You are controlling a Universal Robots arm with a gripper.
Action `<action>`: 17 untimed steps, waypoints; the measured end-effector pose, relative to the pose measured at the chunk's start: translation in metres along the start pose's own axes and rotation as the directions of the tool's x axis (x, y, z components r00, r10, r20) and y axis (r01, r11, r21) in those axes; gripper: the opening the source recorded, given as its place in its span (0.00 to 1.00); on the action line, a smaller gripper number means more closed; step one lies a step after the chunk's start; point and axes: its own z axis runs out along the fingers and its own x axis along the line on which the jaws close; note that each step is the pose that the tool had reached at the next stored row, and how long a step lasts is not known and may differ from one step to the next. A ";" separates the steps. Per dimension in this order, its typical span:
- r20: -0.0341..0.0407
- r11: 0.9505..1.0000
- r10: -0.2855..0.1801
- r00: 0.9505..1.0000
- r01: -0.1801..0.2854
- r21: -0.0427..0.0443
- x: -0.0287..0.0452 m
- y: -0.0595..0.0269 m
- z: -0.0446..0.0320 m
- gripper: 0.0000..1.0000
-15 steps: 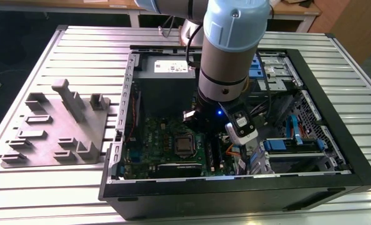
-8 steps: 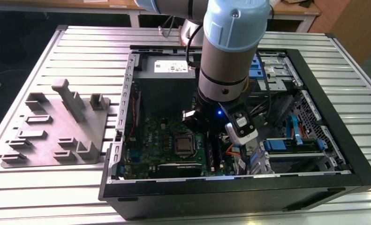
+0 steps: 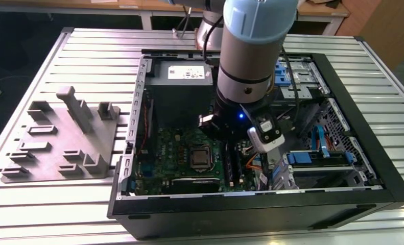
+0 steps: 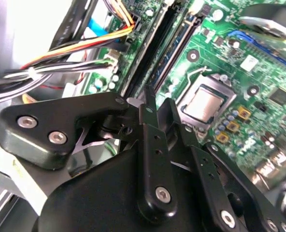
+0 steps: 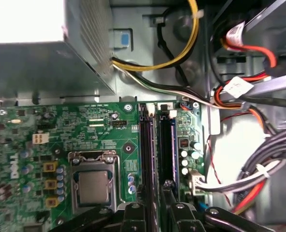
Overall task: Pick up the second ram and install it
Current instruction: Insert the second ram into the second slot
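Your silver slatted metal table [image 3: 45,61] carries the big open black computer case [image 3: 379,168], and beside it, on the exterior view's left, lies a flat grey plastic fixture plate with upright pegs [image 3: 58,138]. The light-blue and black robot arm [image 3: 253,56] reaches straight down into the case. Inside you see the large green motherboard [image 5: 99,130], the grey metal power supply box [image 5: 41,63] just above it in the first wrist view, and a bundle of orange, yellow and black cables [image 4: 85,48] near the board's edge. The square silver processor socket [image 5: 92,186] sits close beside two long black plastic memory slots that run side by side. The second ram [image 5: 149,154], a long, narrow dark blue-green circuit-board stick [image 4: 179,46], stands on edge in the slot nearer the socket. It runs in under the black metal gripper [image 4: 158,102], which hangs right over that slot's end [image 5: 155,212]. The gripper is partly open, neither wide nor clamped on the stick.
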 end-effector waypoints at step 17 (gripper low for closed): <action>0.000 1.000 0.000 1.000 0.000 0.000 -0.0003 0.0002 -0.0092 0.26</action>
